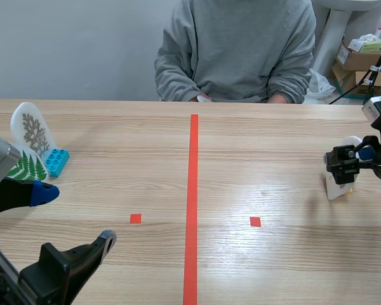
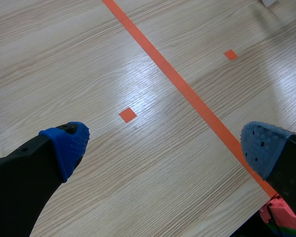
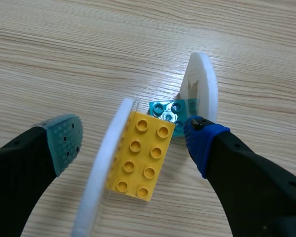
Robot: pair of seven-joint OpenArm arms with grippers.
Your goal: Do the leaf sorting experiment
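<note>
- Right gripper [image 3: 133,139]: fingers wide apart, gripping nothing.
- Between its fingers stands a white disc [image 3: 101,168], seen edge-on, with a yellow brick [image 3: 140,158] against its face. The disc is clear of the grey-green pad [image 3: 64,140].
- Just ahead of them is a teal brick [image 3: 165,109] with a second disc [image 3: 204,84] upright on it. The blue pad [image 3: 200,140] is at the teal brick; contact cannot be told.
- Left gripper [image 2: 165,148]: wide open, empty, over bare table [image 2: 64,59].
- Far left of the table: grey-leaf disc [image 1: 30,129] and fern disc [image 1: 28,166], beside a blue brick [image 1: 56,161].
- Person [image 1: 241,44] seated across the table.
</note>
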